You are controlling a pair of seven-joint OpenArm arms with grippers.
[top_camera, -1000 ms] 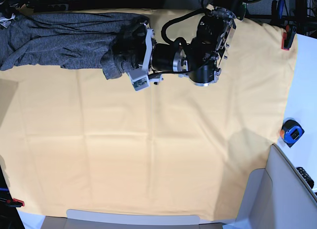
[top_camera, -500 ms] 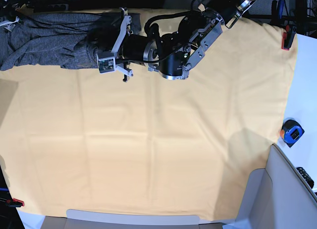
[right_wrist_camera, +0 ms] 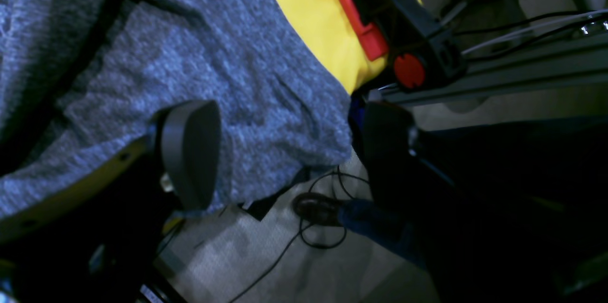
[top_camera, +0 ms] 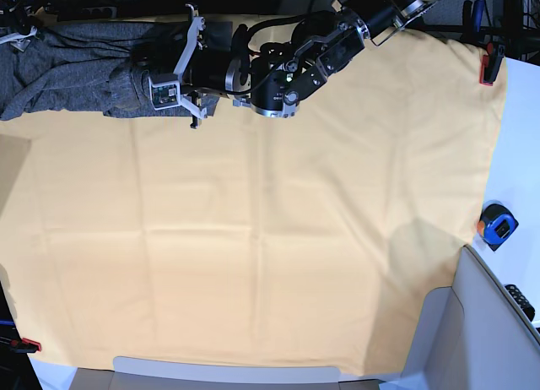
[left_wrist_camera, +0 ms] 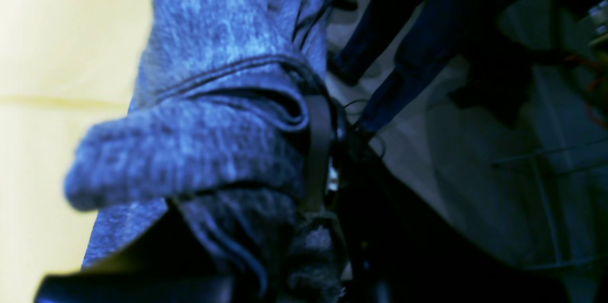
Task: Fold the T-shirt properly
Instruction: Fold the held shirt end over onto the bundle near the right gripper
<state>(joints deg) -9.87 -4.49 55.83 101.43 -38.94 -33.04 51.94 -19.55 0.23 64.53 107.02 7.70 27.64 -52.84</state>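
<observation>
Leftward again goes the left gripper (top_camera: 139,73), clamped on the grey T-shirt (top_camera: 72,65), bunching it over the yellow-orange cloth (top_camera: 270,238); right gripper (right_wrist_camera: 280,151) spread wide.

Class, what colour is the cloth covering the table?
Yellow-orange cloth, plain; clearest in the base view.

Tabletop (top_camera: 516,128) white, mostly covered by yellow-orange cloth (top_camera: 270,246). T-shirt (top_camera: 72,69) bunched on cloth's far left corner. Tape measure (top_camera: 496,224) on bare tabletop just beside cloth's right edge. Red clamp (top_camera: 488,67) at cloth's far right corner.
</observation>
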